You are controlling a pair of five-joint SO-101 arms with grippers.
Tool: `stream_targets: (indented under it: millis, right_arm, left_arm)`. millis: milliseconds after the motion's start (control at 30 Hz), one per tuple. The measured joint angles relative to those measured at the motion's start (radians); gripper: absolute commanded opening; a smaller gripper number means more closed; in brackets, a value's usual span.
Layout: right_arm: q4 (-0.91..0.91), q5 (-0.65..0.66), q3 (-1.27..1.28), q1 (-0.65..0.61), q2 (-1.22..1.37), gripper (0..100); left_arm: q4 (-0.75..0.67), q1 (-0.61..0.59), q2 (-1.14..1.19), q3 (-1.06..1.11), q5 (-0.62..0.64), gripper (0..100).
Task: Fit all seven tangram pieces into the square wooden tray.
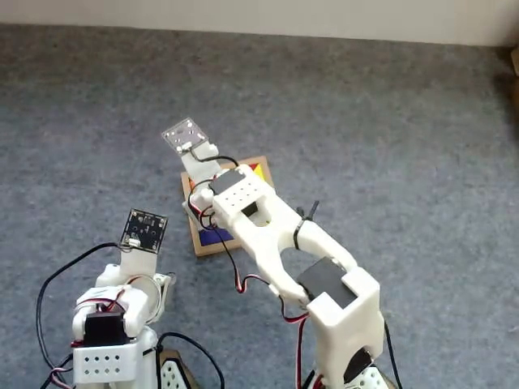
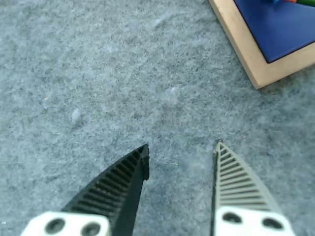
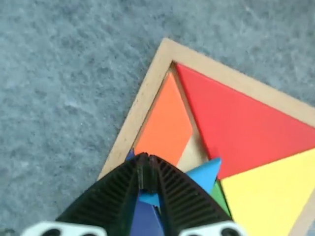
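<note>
The square wooden tray (image 3: 142,98) lies on grey carpet and holds a red triangle (image 3: 241,123), a yellow piece (image 3: 266,191), an orange parallelogram (image 3: 165,123), a green piece (image 3: 219,194), a light blue triangle (image 3: 204,172) and a dark blue piece (image 3: 145,216). The light blue triangle sits tilted, partly under my right gripper (image 3: 146,160), which is shut with its tips over the orange piece's edge. A sliver of bare wood (image 3: 189,152) shows beside the orange piece. My left gripper (image 2: 181,146) hangs open above bare carpet, near the tray corner (image 2: 236,34) with the dark blue piece (image 2: 275,29).
In the high view the right arm (image 1: 276,235) stretches over the tray (image 1: 212,245) and hides most of it. The left arm (image 1: 113,316) stays folded at the front left. Grey carpet (image 1: 389,138) spreads all around.
</note>
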Motion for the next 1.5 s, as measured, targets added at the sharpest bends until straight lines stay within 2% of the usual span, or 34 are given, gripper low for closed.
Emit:
stream_targets:
  millis: [233, 367, 533, 900, 1200, 1500]
  right_arm:
    - [0.063, 0.048, 0.002, 0.009, -0.127, 0.5]
    - [0.063, 0.051, 0.012, 0.057, -0.175, 0.5]
    - [0.063, 0.051, 0.031, 0.106, -0.175, 0.5]
    - [0.002, 0.051, 0.052, 0.101, -0.041, 0.5]
    - [-0.002, 0.051, 0.054, 0.101, -0.041, 0.5]
    - [0.118, 0.051, 0.149, 0.104, -0.325, 0.5]
  left_arm:
    - [0.000, 0.000, 0.000, 0.000, 0.000, 21]
    - [0.000, 0.000, 0.000, 0.000, 0.000, 21]
    - [0.000, 0.000, 0.000, 0.000, 0.000, 21]
    - [0.000, 0.000, 0.000, 0.000, 0.000, 21]
    - [0.000, 0.000, 0.000, 0.000, 0.000, 21]
    - [0.000, 0.000, 0.000, 0.000, 0.000, 21]
